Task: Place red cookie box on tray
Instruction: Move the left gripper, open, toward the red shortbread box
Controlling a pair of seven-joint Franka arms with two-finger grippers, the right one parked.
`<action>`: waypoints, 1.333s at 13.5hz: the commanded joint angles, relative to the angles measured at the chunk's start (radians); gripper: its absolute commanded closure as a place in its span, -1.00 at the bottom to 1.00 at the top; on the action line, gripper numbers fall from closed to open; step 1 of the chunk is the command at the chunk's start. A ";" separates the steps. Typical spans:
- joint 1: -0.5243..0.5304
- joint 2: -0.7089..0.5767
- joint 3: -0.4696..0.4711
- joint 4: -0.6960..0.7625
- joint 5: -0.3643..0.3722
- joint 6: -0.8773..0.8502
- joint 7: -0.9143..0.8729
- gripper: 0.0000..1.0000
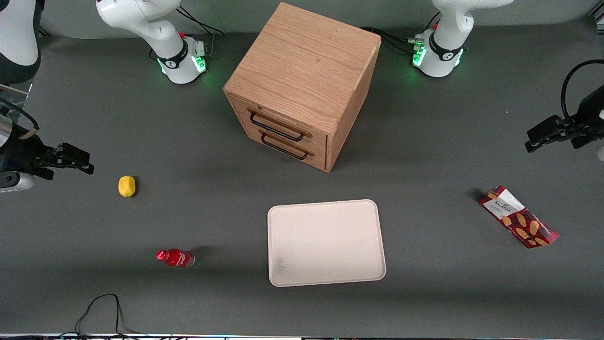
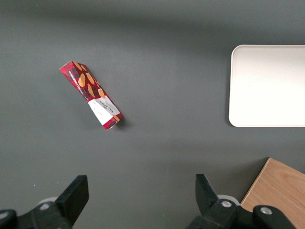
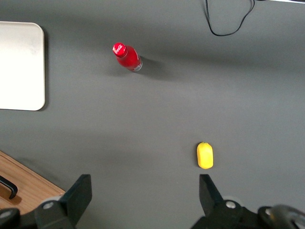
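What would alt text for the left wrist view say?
An open pincer hangs above a grey table, holding nothing. On the table lie a red cookie box and, apart from it, a bare cream tray; a wooden cabinet's corner shows beside the pincer.

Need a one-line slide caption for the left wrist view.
Open tool hovers above table; red cookie box lies apart from empty tray.

The dark grey counter carried a wooden drawer cabinet, with the cream tray in front of it. The red cookie box lay flat toward the working arm's end, below the raised, spread pincer. A lemon and red bottle lay toward the parked arm's end.
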 commanded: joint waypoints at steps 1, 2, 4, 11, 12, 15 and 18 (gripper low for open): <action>0.004 -0.031 0.000 -0.033 -0.012 -0.021 -0.015 -1.00; 0.004 -0.029 0.000 -0.032 -0.012 -0.020 -0.017 -1.00; 0.004 -0.028 0.000 -0.032 -0.012 -0.020 -0.020 -1.00; 0.042 -0.002 0.003 -0.030 -0.013 0.006 -0.053 -1.00; 0.062 0.005 0.004 -0.032 -0.013 0.017 -0.075 -1.00; 0.137 0.021 0.004 -0.030 -0.013 0.040 -0.107 -1.00; 0.211 0.034 0.004 -0.030 -0.015 0.063 -0.167 -1.00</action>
